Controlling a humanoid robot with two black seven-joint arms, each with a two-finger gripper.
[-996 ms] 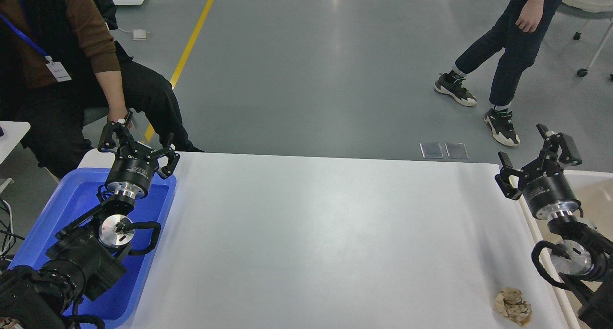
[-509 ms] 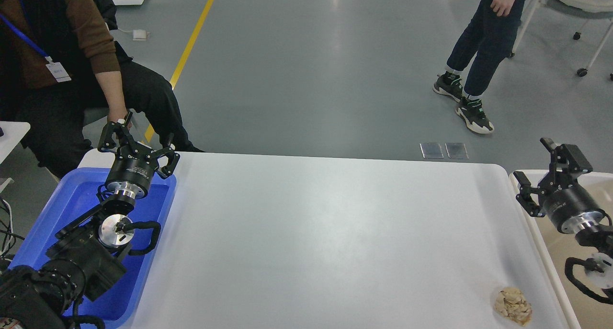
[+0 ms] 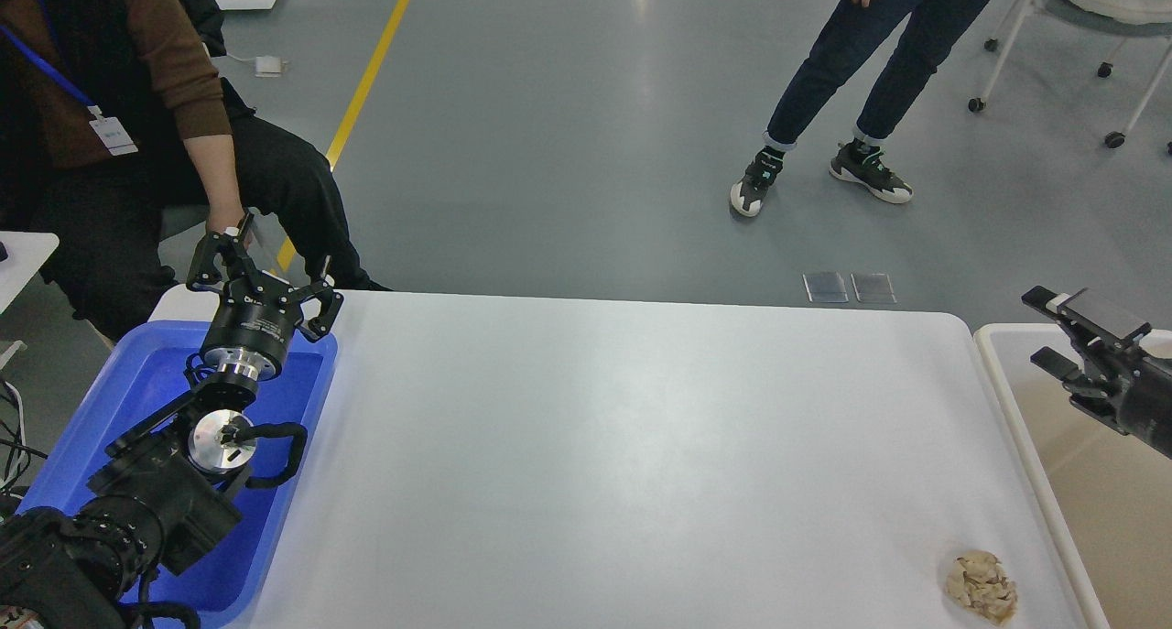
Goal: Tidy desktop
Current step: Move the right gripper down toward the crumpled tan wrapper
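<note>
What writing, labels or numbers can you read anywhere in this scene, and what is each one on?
None can be read.
White badge on the seated person's blue lanyard: print too small.
Left gripper, small print on its black body: blurred.
Desktop, blue tray, beige tub: no markings.

One white tabletop (image 3: 623,446). One blue tray (image 3: 110,409), left. One beige tub (image 3: 1099,482), right. One crumpled brown paper wad (image 3: 982,588) on tabletop. Two pincers: left pincer (image 3: 261,276), right pincer (image 3: 1076,336). Two people: one seated (image 3: 119,135), one standing (image 3: 870,70). Two metal floor plates (image 3: 849,287).
</note>
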